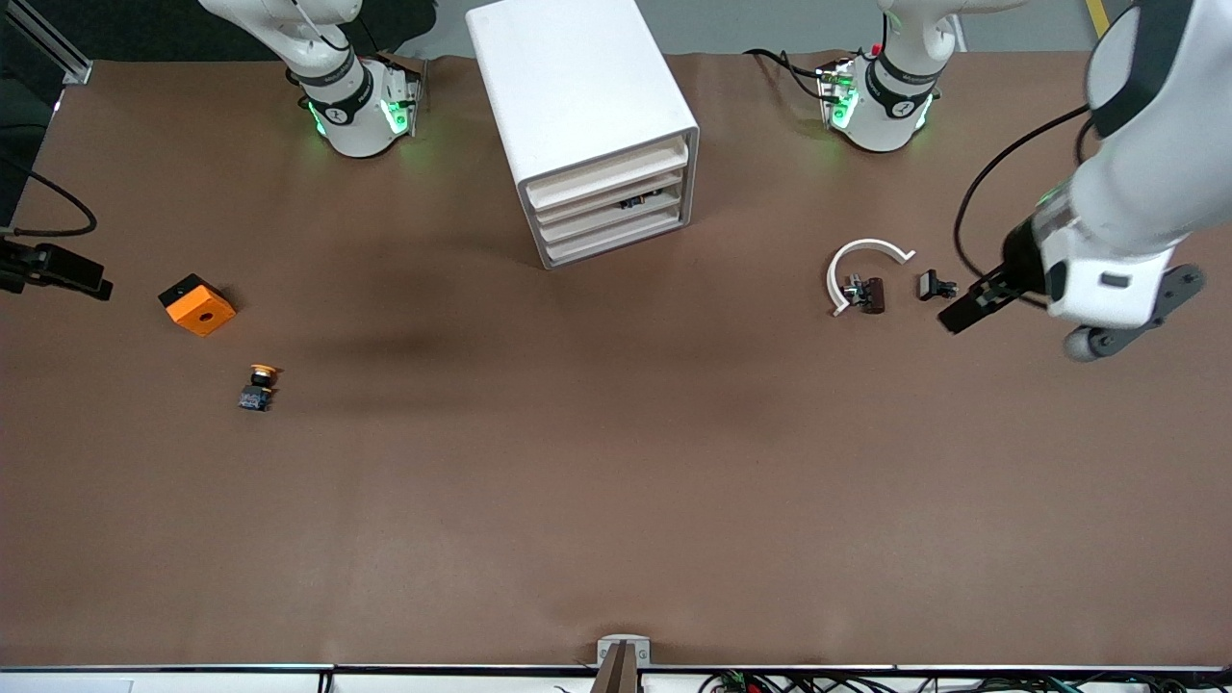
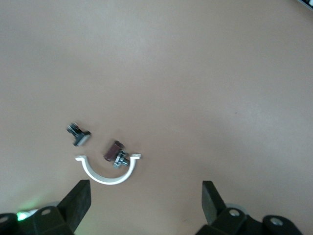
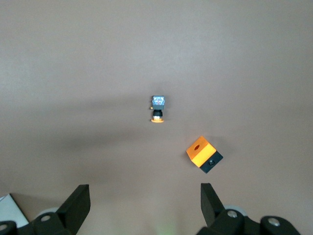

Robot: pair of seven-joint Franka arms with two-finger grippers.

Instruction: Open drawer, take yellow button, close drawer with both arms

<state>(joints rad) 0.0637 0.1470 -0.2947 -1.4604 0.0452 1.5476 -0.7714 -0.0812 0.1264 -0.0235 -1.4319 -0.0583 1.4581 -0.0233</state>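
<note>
The white cabinet (image 1: 577, 106) stands at the table's middle, near the arm bases. Its uppermost drawer (image 1: 606, 171) sits pushed in, level with the two below. The button (image 1: 258, 385), with an orange cap, black body and blue base, lies on the table toward the right arm's end; it also shows in the right wrist view (image 3: 157, 108). My right gripper (image 3: 145, 205) is open and empty, high over the table by the button, and shows at the front view's edge (image 1: 91, 282). My left gripper (image 2: 145, 200) is open and empty, high over the table.
An orange square block (image 1: 196, 304) lies beside the button, also in the right wrist view (image 3: 204, 154). A white arc (image 1: 861, 265) and two small black parts (image 1: 866, 294) (image 1: 936, 285) lie toward the left arm's end. A small dark item (image 1: 632, 202) shows in a lower drawer.
</note>
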